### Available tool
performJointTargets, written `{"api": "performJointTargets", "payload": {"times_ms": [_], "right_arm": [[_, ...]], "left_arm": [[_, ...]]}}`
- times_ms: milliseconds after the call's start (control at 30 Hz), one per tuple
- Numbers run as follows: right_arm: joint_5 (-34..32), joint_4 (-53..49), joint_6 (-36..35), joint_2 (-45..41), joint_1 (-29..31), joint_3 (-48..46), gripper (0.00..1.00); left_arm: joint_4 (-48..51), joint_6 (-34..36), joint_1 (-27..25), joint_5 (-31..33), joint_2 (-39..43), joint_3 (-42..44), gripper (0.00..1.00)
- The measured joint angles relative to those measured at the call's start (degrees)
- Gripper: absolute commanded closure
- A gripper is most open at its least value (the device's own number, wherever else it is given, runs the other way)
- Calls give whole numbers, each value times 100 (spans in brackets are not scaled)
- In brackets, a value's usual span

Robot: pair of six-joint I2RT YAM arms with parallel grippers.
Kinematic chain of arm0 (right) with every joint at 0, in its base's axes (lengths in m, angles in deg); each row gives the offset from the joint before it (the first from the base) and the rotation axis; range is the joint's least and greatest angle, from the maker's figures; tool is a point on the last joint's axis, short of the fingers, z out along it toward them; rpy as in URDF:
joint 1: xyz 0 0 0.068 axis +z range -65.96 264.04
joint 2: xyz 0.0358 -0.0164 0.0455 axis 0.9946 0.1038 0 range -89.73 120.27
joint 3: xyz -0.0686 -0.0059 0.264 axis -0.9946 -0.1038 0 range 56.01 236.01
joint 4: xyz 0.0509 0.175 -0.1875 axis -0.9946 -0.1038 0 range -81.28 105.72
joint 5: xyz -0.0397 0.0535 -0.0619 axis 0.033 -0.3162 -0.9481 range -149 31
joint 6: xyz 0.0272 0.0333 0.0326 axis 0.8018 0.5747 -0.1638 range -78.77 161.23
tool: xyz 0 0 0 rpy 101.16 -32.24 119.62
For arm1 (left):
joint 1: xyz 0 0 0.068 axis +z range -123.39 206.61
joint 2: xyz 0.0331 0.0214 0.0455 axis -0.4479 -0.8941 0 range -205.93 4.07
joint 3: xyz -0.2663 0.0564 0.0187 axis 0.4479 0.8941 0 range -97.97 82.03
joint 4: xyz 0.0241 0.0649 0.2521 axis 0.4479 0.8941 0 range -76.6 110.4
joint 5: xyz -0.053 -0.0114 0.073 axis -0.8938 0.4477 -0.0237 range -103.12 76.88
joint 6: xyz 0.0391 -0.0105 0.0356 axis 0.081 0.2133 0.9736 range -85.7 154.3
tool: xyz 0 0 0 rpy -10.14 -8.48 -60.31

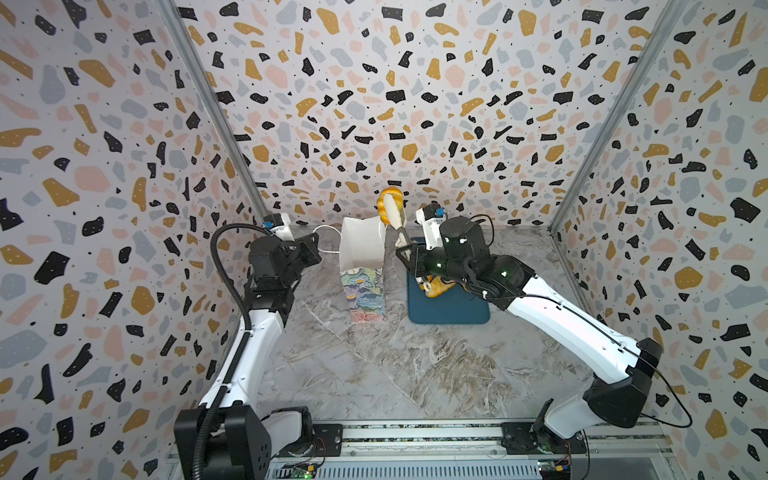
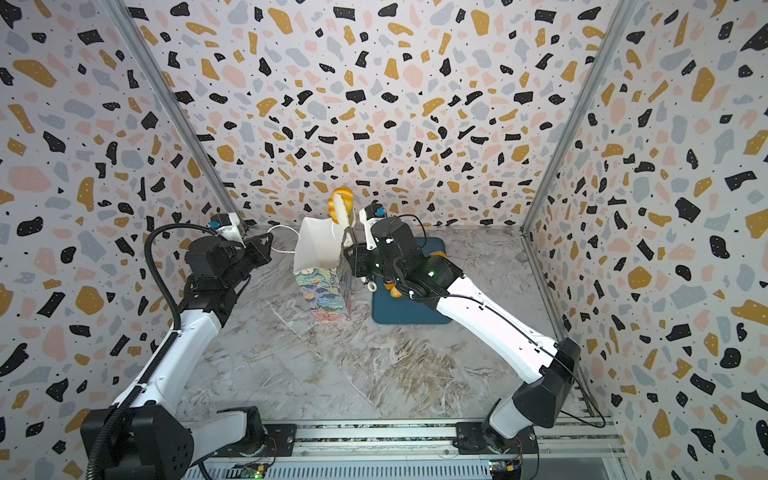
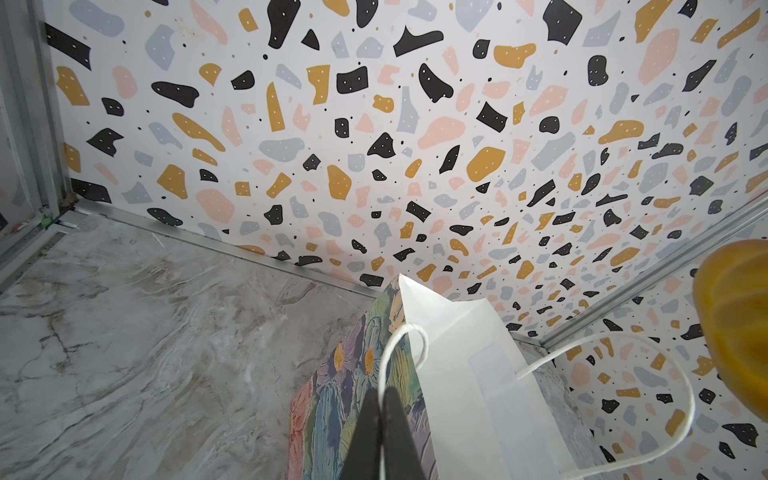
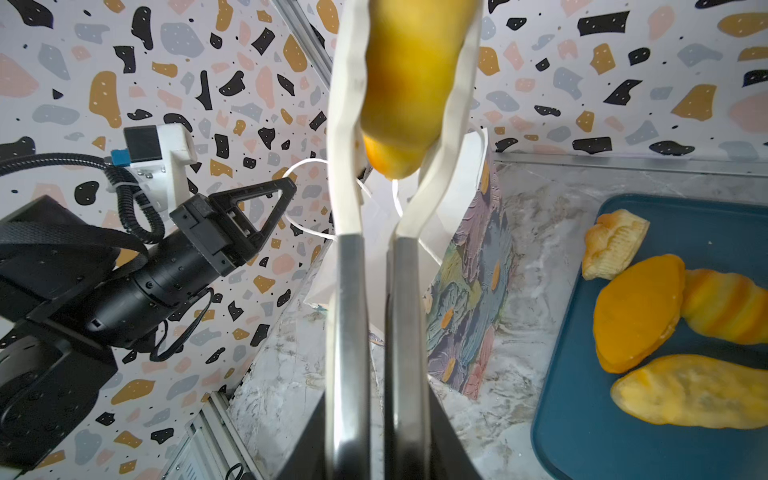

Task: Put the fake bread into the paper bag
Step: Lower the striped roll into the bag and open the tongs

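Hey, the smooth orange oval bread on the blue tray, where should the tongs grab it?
Probably from above, across the narrow middle of the smooth orange oval: it lies on the blue tray, its edge toward the paper bag is free, while the ridged roll touches the opposite edge.

The paper bag (image 2: 322, 291) stands upright near the far edge of the marble table (image 2: 332, 374) with its mouth open. The left gripper (image 2: 269, 243) is pinched closed at its white cord handle (image 2: 284, 227), on the side toward the table's left edge. The right gripper (image 2: 351, 254) clamps a pair of tongs (image 2: 347, 232), whose white tips hold a ridged orange bread (image 2: 342, 193) above the bag's mouth. Just right of the bag lies a dark-blue tray (image 2: 411, 311), with more bread (image 2: 395, 291) showing under the right arm.
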Motion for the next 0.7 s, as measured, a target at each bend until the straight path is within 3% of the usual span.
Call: {"api": "performJointTargets", "payload": {"times_ms": [367, 700], "right_arm": [[-372, -765, -402, 844, 319, 1447, 72], [-568, -1338, -590, 1342, 538, 1915, 70]], "left_arm": [[-46, 57, 0, -129, 0, 7, 100], [-74, 105, -4, -219, 0, 24, 100]]}}
